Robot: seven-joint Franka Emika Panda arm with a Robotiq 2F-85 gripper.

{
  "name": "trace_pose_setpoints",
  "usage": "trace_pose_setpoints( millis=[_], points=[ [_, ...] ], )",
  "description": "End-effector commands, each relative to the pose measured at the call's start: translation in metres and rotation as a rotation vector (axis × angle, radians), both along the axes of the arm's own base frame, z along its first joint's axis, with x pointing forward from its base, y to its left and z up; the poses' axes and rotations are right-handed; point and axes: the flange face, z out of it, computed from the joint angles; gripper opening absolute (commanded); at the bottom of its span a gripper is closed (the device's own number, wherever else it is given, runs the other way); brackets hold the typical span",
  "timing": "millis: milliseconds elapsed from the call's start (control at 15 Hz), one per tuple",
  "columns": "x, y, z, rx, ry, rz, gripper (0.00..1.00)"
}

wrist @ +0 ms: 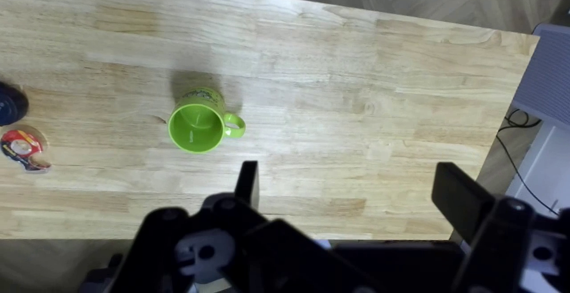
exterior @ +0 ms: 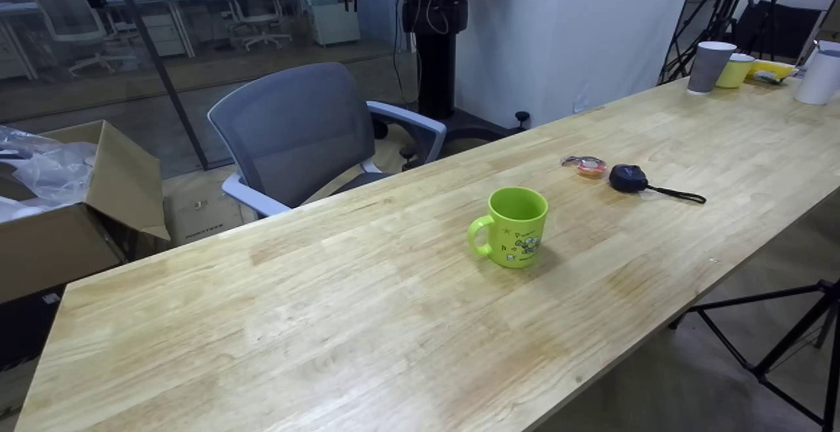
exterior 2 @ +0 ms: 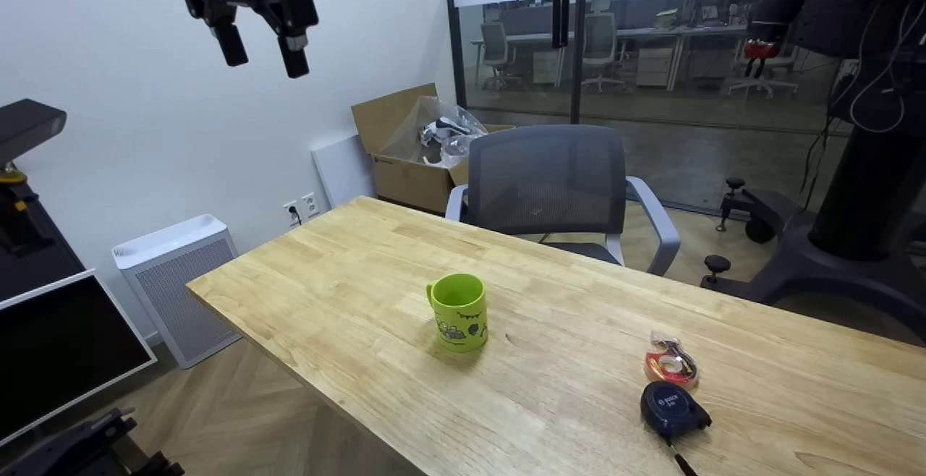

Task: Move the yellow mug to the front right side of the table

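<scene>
The yellow-green mug stands upright on the light wood table and shows in both exterior views (exterior: 517,238) (exterior 2: 461,320). In the wrist view the mug (wrist: 196,126) is left of centre, its handle pointing right. The table (exterior: 282,327) also shows in an exterior view (exterior 2: 325,273) and in the wrist view (wrist: 338,92). My gripper (exterior 2: 264,60) hangs high above the table at the upper left of an exterior view, apart from the mug. In the wrist view the gripper (wrist: 347,166) has its fingers wide apart with nothing between them, below and right of the mug.
A red tape dispenser (exterior: 590,167) and a dark tape measure (exterior 2: 669,407) lie on the table beyond the mug. A grey cup (exterior: 711,67), a yellow cup (exterior: 735,72) and a white cup (exterior: 820,77) stand at the far end. A grey chair (exterior 2: 546,179) stands against one long edge.
</scene>
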Motion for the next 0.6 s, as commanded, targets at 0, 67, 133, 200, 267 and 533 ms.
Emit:
trace_pose_setpoints(
  millis=[0, 67, 133, 200, 267, 533],
  points=[
    [0.044, -0.008, -0.015, -0.010, -0.007, -0.007, 1.00],
    [0.055, -0.009, -0.022, -0.015, -0.009, -0.010, 1.00],
    [0.066, -0.010, -0.029, -0.021, -0.008, -0.012, 1.00],
    [0.077, -0.010, -0.037, -0.028, -0.009, -0.013, 1.00],
    [0.088, -0.009, -0.045, -0.036, -0.006, -0.014, 1.00],
    [0.125, -0.014, -0.075, -0.076, 0.006, -0.011, 1.00]
  ],
)
